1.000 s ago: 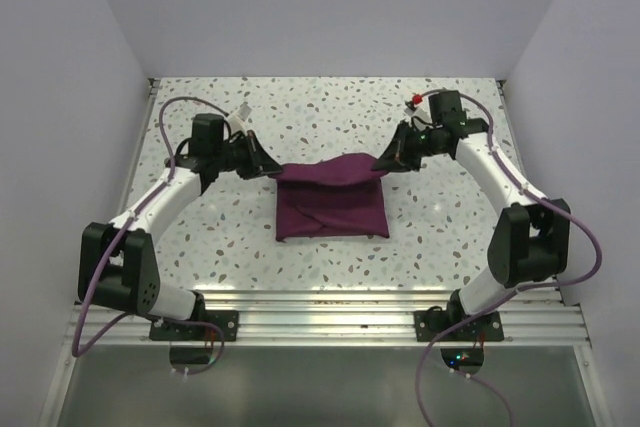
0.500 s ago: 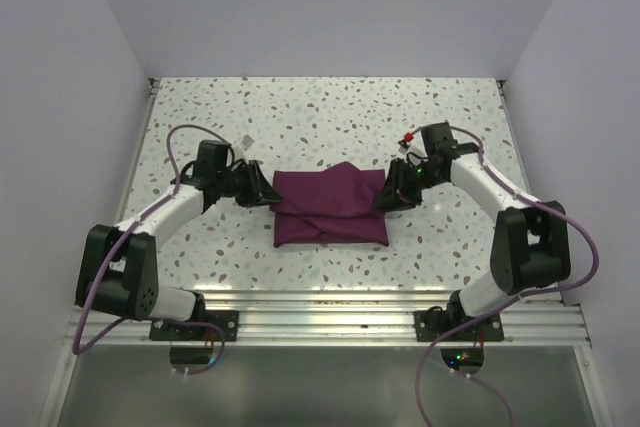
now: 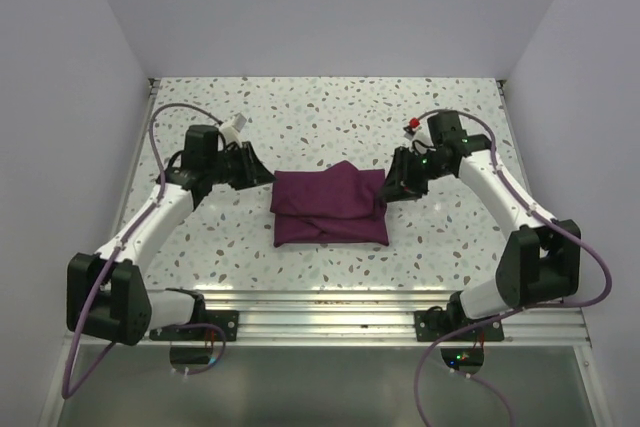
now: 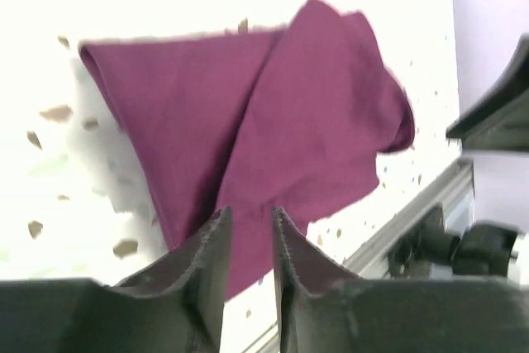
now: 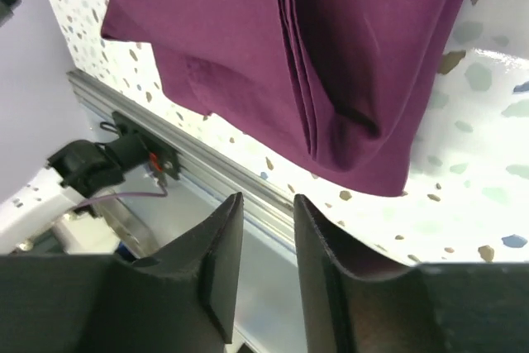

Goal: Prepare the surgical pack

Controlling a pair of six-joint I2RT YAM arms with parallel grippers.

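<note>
Item 1 — folded drape point(image 3: 330, 209) of the surgical pack. It is deep maroon fabric, a flat layered rectangle lying on the speckled table point(image 3: 330, 117) midway between my 2 arms, and its near edge stops short of the aluminium rail point(image 3: 320, 299). A diagonal flap crosses its top. My right wrist view shows stacked fold edges along 1 side.

Item 2 — left gripper point(image 3: 265, 176). It sits just beside the drape's far left corner. The fingers stand a narrow slit apart with nothing between them. The tips do not touch cloth.

Item 3 — right gripper point(image 3: 385, 188). It sits at the drape's far right corner. The fingers are likewise a narrow slit apart and hold nothing.
</note>
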